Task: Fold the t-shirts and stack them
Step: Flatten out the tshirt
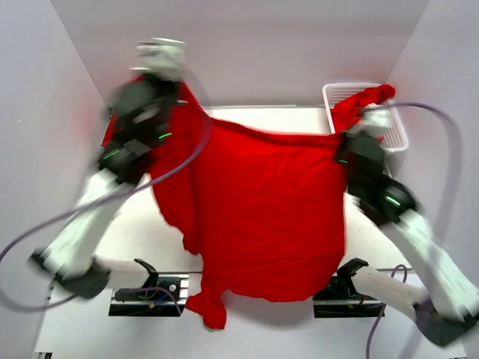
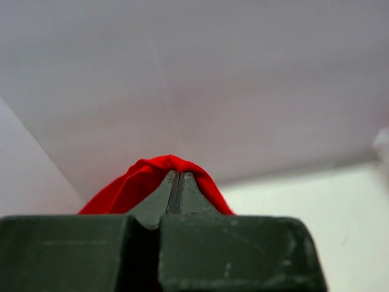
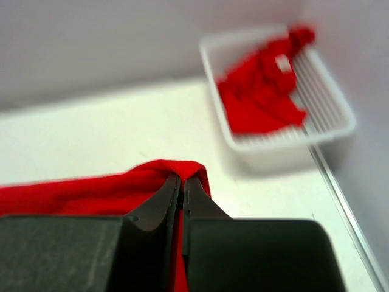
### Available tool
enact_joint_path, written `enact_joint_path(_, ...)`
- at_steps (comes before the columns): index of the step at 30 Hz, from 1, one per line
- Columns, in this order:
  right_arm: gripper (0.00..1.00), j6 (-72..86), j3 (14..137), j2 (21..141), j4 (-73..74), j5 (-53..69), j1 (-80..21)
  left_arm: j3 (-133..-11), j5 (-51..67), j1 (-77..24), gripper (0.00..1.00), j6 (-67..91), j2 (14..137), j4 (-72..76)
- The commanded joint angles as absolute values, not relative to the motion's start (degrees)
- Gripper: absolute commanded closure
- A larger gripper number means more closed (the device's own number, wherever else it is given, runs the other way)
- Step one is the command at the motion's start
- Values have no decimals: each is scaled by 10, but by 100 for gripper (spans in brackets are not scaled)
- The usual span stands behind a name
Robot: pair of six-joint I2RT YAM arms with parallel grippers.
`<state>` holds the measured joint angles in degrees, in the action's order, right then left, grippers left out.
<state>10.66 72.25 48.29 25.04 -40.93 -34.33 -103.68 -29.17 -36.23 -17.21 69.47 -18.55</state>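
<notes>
My left claw [image 2: 177, 176] and my right claw [image 3: 182, 179] are pinched tight on the red t-shirt [image 1: 262, 202], spread above the table [image 1: 150, 239]; I judge this the spreading step; next it must lie flat.

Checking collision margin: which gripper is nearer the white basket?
Right. The right gripper, shut on one edge of the spread t-shirt, is close beside the basket. The left gripper grips the opposite edge, at the shirt's other side.
</notes>
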Motion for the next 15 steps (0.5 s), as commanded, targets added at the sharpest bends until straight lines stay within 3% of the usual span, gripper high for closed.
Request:
enact_joint_path(1, 100, 140, 646, 564, 172, -548, -328, -973, -362, -345, 100, -185, 805, -157)
enact_joint_path(4, 100, 146, 632, 660, 122, -495, -283, -963, -346, -295, 100, -151, 927, -141)
enact_joint_path(10, 100, 89, 711, 915, 72, -352, -193, -1092, -251, -219, 100, -149, 1217, -118)
enact_joint_path(15, 100, 66, 836, 1053, 111, -298, -165, -1143, -145, -189, 100, -123, 1315, -46)
